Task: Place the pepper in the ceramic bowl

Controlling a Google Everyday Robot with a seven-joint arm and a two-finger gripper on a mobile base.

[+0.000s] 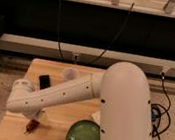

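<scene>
no readable text, labels, signs

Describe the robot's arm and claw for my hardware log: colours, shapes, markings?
The arm is smooth, glossy white, built of thick rounded tubular segments with bulbous joints and small dark dots along the forearm. No cables run on it. The claw, low over the wooden table, looks white.
</scene>
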